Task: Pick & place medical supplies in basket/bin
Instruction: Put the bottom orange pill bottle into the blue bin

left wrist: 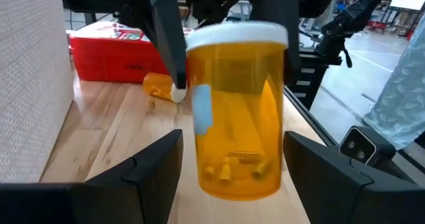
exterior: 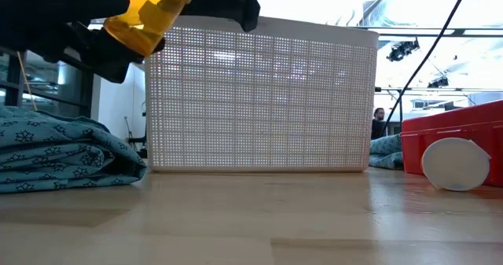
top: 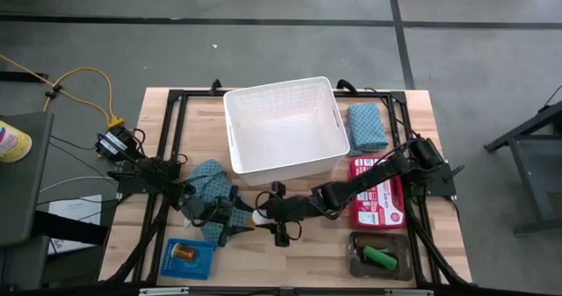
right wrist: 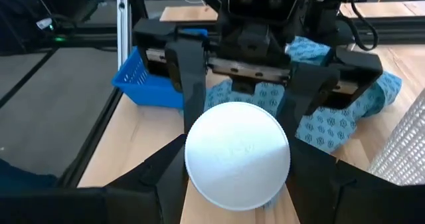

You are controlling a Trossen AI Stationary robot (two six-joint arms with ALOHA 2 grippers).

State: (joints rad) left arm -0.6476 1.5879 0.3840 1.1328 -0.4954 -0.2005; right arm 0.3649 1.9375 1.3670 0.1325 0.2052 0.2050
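The orange pill bottle (top: 257, 215) with a white cap (left wrist: 236, 32) is lifted clear of the table, between both grippers, near the white lattice basket's (top: 230, 129) near wall. My right gripper (right wrist: 237, 164) is shut on it. My left gripper (left wrist: 234, 151) is open, its fingers standing on either side of the bottle's lower body with narrow gaps. In the low view the bottle (exterior: 149, 13) is tilted, its base end behind a dark gripper. One teal cloth (top: 211, 177) lies on the table under the left arm, another (top: 366, 126) right of the basket. My right gripper pinches the pill bottle at its white cap (right wrist: 237, 154), one finger (right wrist: 169, 174) on each side of the cap's rim. It comes slanting down from the table's right, facing the left gripper. The bottle is held clear of the table, its orange body reaching toward the left gripper.
A red box (top: 378, 195) lies under the right arm, with a second orange bottle (left wrist: 158, 86) lying beside it. A blue mesh tray (top: 171, 270) sits at the near left. A grey tray (top: 356, 261) holding a green piece (top: 380, 258) sits at the near right.
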